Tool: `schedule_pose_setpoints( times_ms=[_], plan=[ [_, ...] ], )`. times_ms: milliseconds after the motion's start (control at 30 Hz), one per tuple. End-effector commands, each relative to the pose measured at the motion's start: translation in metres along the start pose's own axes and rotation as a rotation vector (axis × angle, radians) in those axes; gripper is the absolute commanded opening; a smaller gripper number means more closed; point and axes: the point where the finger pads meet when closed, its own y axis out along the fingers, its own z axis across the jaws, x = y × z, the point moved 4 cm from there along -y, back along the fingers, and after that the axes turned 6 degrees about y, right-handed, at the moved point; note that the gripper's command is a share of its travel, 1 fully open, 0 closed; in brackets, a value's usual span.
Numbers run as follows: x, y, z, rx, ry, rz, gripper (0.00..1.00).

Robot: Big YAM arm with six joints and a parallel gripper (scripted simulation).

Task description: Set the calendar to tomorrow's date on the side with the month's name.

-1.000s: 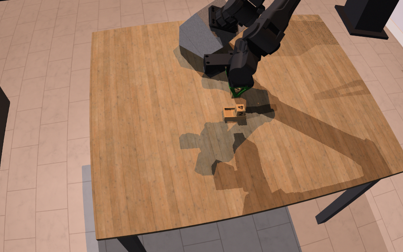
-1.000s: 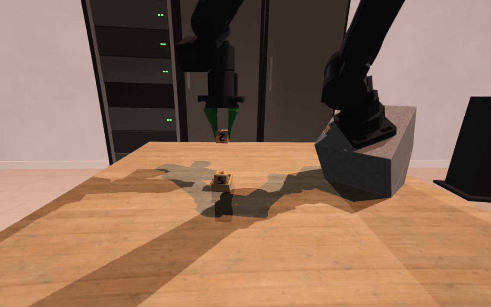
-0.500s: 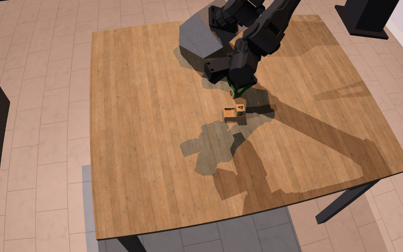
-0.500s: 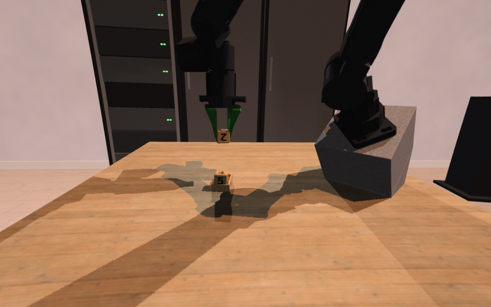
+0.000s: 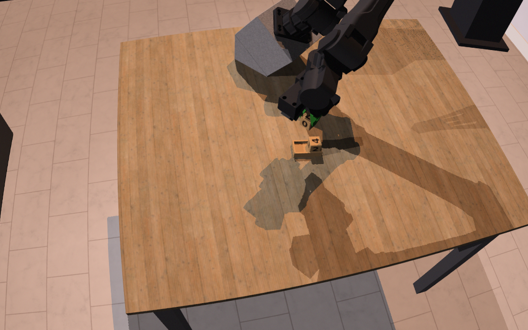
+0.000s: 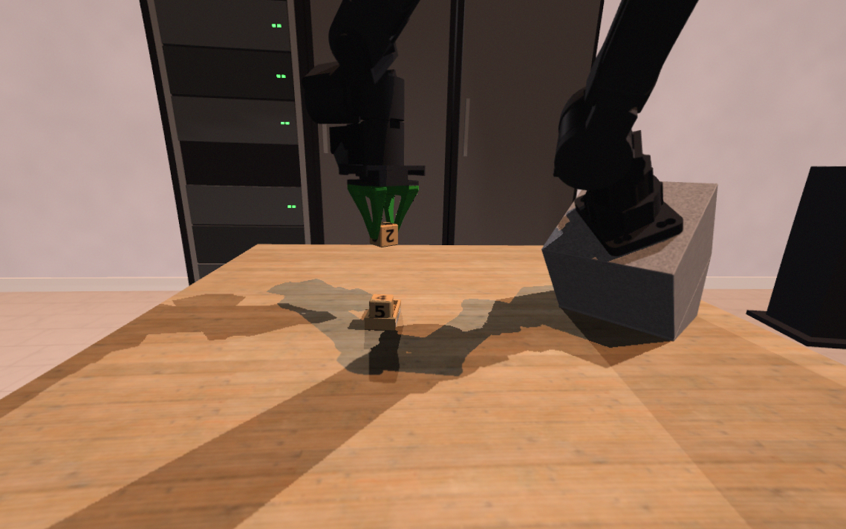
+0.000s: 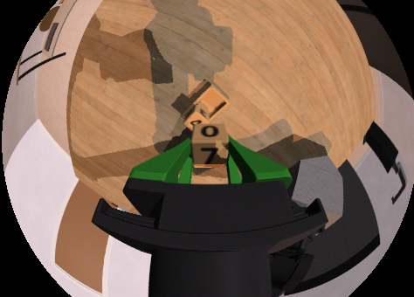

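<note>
A small wooden tray point(image 5: 301, 149) lies flat near the middle of the table. One wooden number cube point(image 5: 314, 143) stands in its right half, with a 4 on top and a 5 facing the exterior camera point(image 6: 379, 308). The tray's left half is empty. My gripper point(image 5: 308, 118) with green fingers is shut on the second cube point(image 6: 387, 234) and holds it well above the table, behind the tray. That cube shows a 2 in the exterior view, and a 0 and a 7 in the wrist view point(image 7: 210, 145). The tray shows above it in the wrist view point(image 7: 206, 102).
The arm's grey base block point(image 5: 259, 47) stands at the table's far edge. A black stand point(image 6: 833, 262) is off the table's right side. Dark cabinets stand behind the table.
</note>
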Motion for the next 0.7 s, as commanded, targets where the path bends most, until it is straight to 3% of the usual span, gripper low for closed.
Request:
schedule_pose_setpoints(
  times_ms=[0, 200, 300, 367, 667],
  plan=[
    [0.0052, -0.0113, 0.0068, 0.014, -0.192, -0.029, 0.26],
    [0.0044, -0.0112, 0.0063, 0.011, -0.384, -0.029, 0.26],
    [0.0044, -0.0112, 0.0063, 0.011, -0.392, -0.029, 0.26],
    [0.0041, -0.0104, 0.0056, 0.009, -0.518, -0.027, 0.26],
    [0.0035, -0.0104, 0.0054, 0.006, -0.811, -0.03, 0.26]
  ],
)
